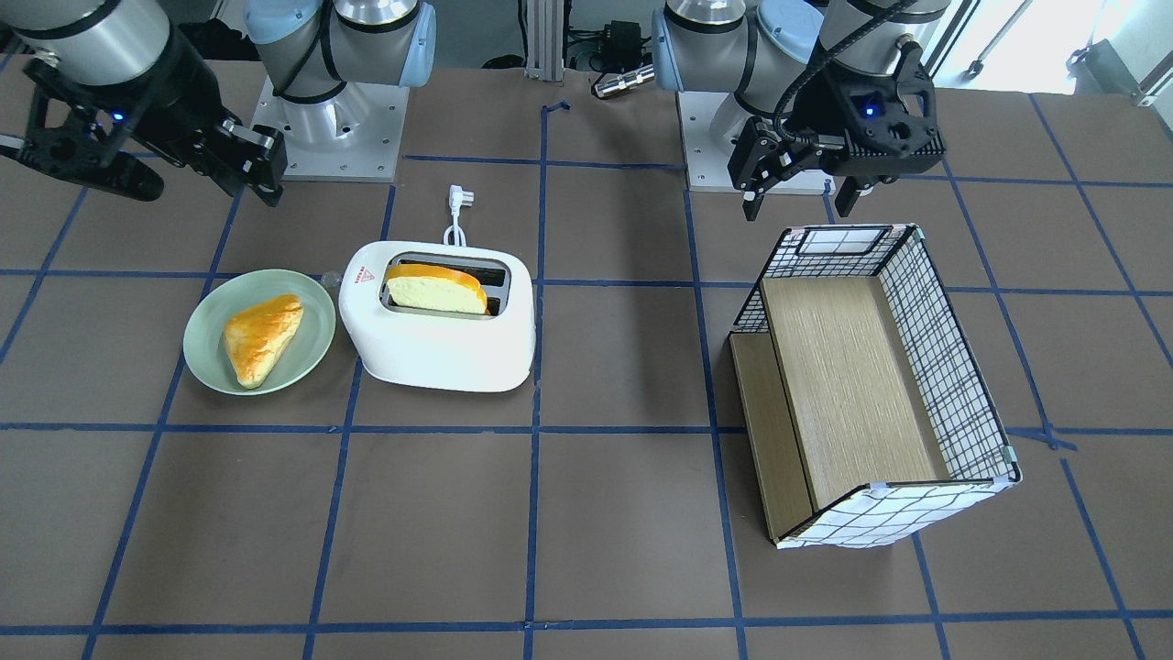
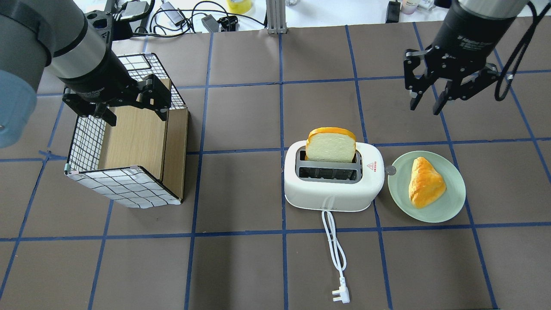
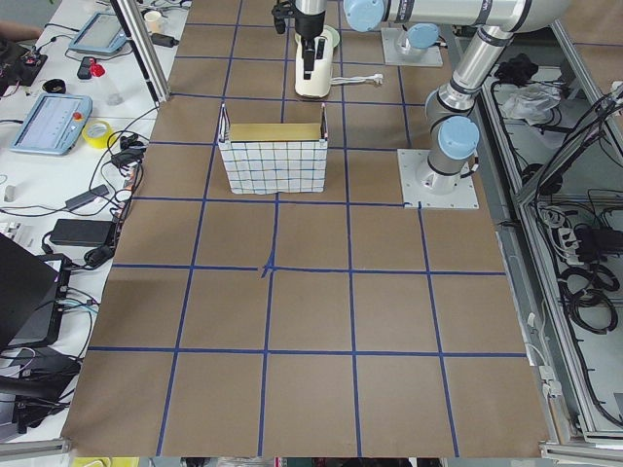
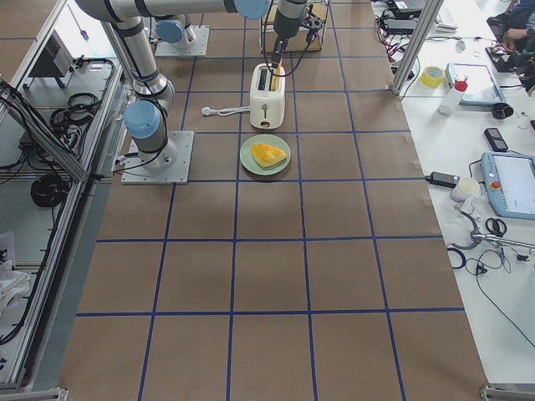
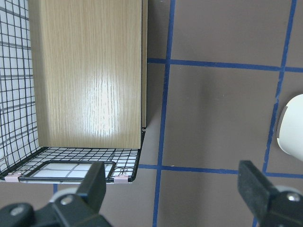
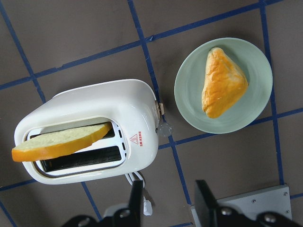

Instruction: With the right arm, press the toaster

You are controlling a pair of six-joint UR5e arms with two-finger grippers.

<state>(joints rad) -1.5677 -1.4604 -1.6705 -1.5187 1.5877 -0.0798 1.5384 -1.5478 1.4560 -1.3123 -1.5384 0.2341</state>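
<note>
The white toaster (image 2: 331, 193) stands mid-table, with a bread slice (image 2: 330, 146) upright in its far slot. It also shows in the front view (image 1: 440, 344) and the right wrist view (image 6: 90, 106). Its lever knob (image 6: 163, 128) sticks out of the end that faces the plate. My right gripper (image 2: 426, 105) is open and empty. It hangs in the air beyond the toaster and plate, apart from both, and also shows in the front view (image 1: 261, 174) and its own wrist view (image 6: 170, 198). My left gripper (image 2: 135, 114) is open and empty above the box.
A green plate (image 2: 452, 211) with a triangular bread piece (image 2: 424, 187) lies right beside the toaster's lever end. The toaster's white cord and plug (image 2: 340, 295) trail toward the robot. A grid-patterned box (image 2: 129, 189) with a wooden inside lies on the left.
</note>
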